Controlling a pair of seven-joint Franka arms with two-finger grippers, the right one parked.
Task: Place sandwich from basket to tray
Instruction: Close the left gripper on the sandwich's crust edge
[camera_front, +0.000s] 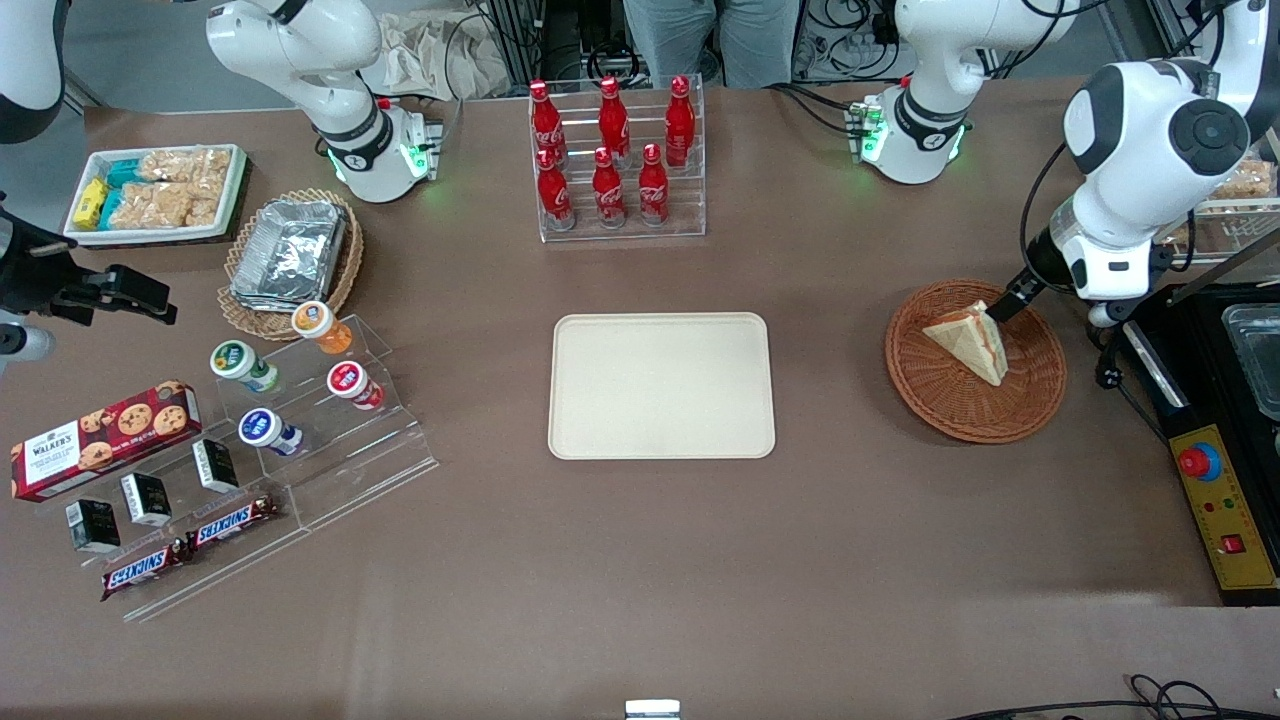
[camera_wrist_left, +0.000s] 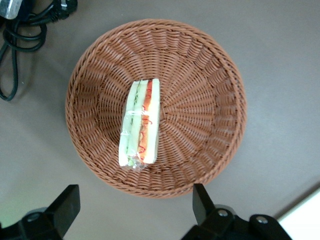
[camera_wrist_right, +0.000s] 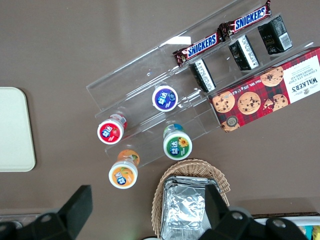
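The sandwich (camera_front: 968, 340), a pale wedge with red and green filling, lies in the round reddish-brown basket (camera_front: 940, 420) toward the working arm's end of the table. In the left wrist view the sandwich (camera_wrist_left: 140, 122) rests on its side in the middle of the basket (camera_wrist_left: 220, 75). My left gripper (camera_front: 1003, 303) hangs above the basket's rim, at the side farther from the front camera. It is open and empty (camera_wrist_left: 135, 205), with its fingers (camera_wrist_left: 200, 202) spread wide. The cream-beige tray (camera_front: 660, 385) lies bare at the table's middle.
A rack of red cola bottles (camera_front: 617, 160) stands farther from the front camera than the tray. A control box with a red button (camera_front: 1215, 500) and a black unit (camera_front: 1230, 340) sit beside the basket. Snack stands (camera_front: 300, 400) lie toward the parked arm's end.
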